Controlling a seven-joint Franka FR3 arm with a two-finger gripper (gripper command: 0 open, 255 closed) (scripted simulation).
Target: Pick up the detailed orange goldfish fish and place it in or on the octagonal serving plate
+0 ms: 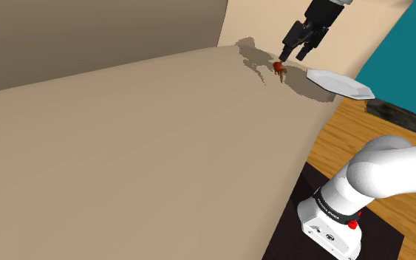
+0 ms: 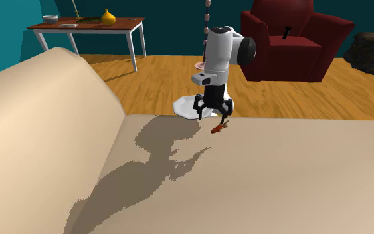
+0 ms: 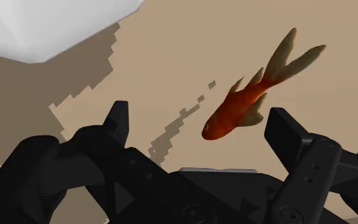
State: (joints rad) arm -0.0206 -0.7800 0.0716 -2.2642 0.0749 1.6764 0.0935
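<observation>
The hand (image 1: pixel 293 53) hangs spread over the tan worktop (image 1: pixel 147 148). The orange goldfish (image 3: pixel 241 108) lies between its fingers, close by one, gripped by neither. The white octagonal plate (image 1: pixel 343 83) sits near, at the worktop's edge; a red armchair (image 2: pixel 288 40) stands beyond.

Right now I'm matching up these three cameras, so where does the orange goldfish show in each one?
Shoulder view: goldfish upper right of centre, just below the claw.
Second exterior view: goldfish near the picture's middle, under the claw.
Wrist view: goldfish between the claw's spread fingers.
Shared landmark: the white plate close beside the fish.
</observation>
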